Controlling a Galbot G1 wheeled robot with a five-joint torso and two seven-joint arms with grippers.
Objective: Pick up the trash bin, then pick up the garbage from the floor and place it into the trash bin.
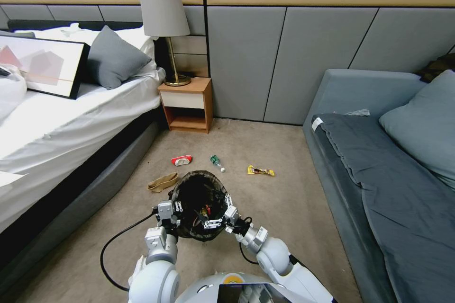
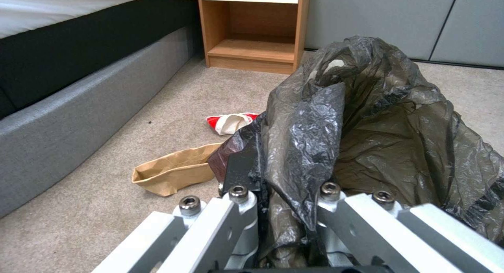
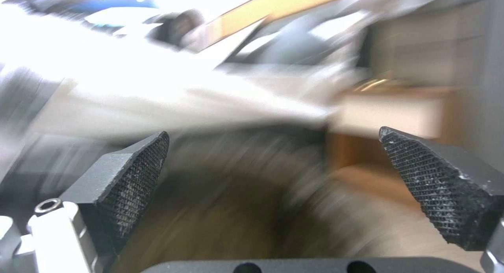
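Left gripper [image 1: 176,209] clamped on round black-bagged trash bin [image 1: 199,199], held centre. Right gripper [image 1: 219,221] spread, empty, over mouth. Brown paper bag [image 1: 162,182] (ten o'clock), three litter pieces at twelve: uncollected.

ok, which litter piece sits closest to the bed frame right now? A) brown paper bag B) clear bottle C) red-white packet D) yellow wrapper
A: in the head view the brown paper bag lies farthest toward the bed, beside the trash bin; the packet, bottle and yellow wrapper lie further toward the sofa.
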